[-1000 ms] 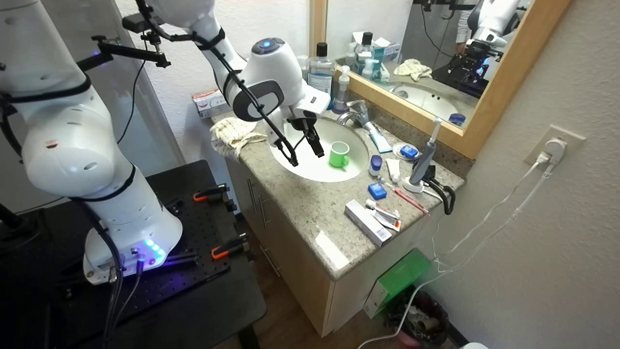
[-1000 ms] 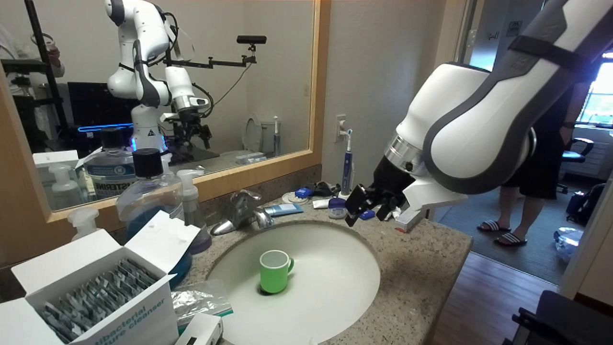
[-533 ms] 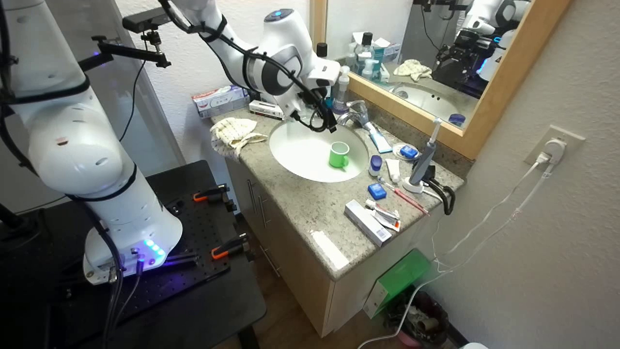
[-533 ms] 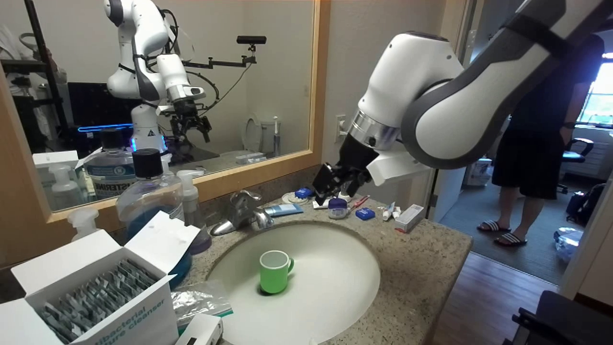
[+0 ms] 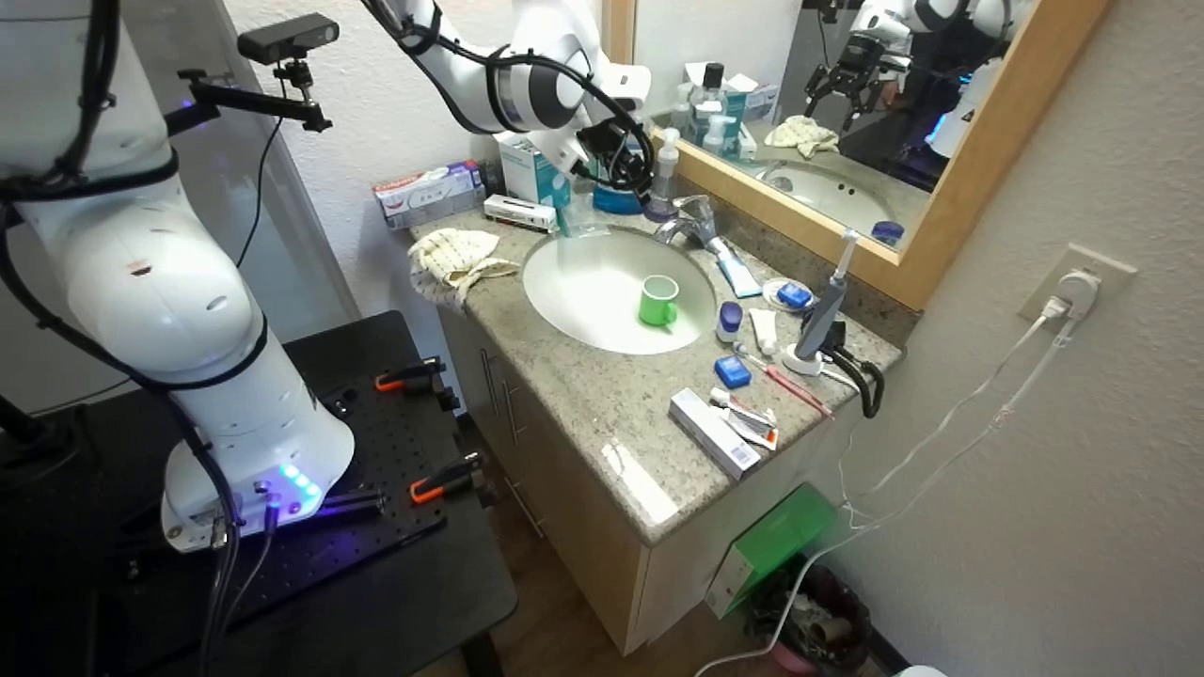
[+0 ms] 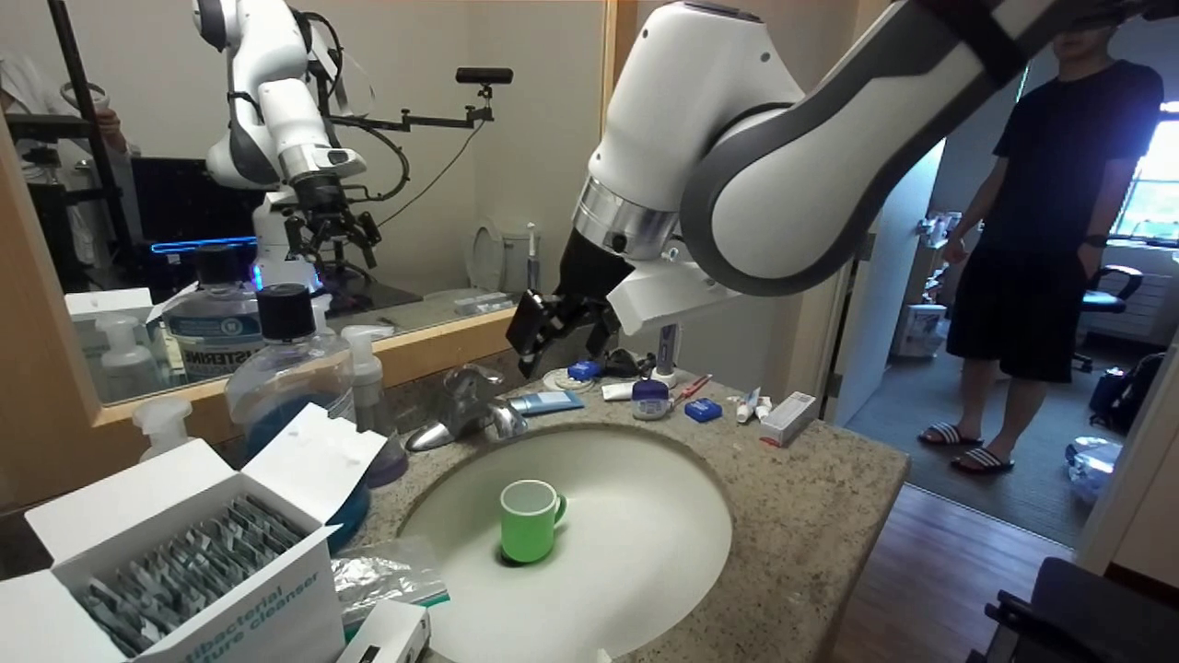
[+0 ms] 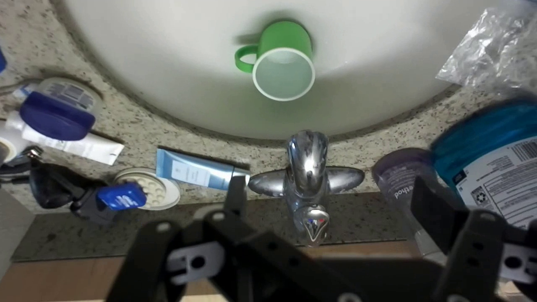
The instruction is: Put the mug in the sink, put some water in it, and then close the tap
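The green mug (image 5: 657,303) stands upright in the white sink (image 5: 576,299) in both exterior views, with its handle to one side (image 6: 529,527). In the wrist view the mug (image 7: 285,40) shows its pale inside; I cannot tell if it holds water. The chrome tap (image 7: 308,163) is at the sink's back edge, its lever with red and blue marks pointing towards the mirror. No water stream shows at the spout. My gripper (image 7: 329,188) is open and empty, its fingers apart on both sides of the lever in this view. It hangs above the tap (image 6: 470,405) in an exterior view (image 6: 562,346).
A soap bottle (image 7: 405,178) and a blue mouthwash bottle (image 7: 499,155) stand close beside the tap. A blue tube (image 7: 194,170) lies on its other side. An open wipes box (image 6: 267,589) and plastic bag (image 6: 387,578) flank the sink. The mirror frame (image 6: 516,333) rises behind.
My gripper has risen and moved across the sink towards the tap and mirror, leftward and up in an exterior view. The mug and tap have not moved.
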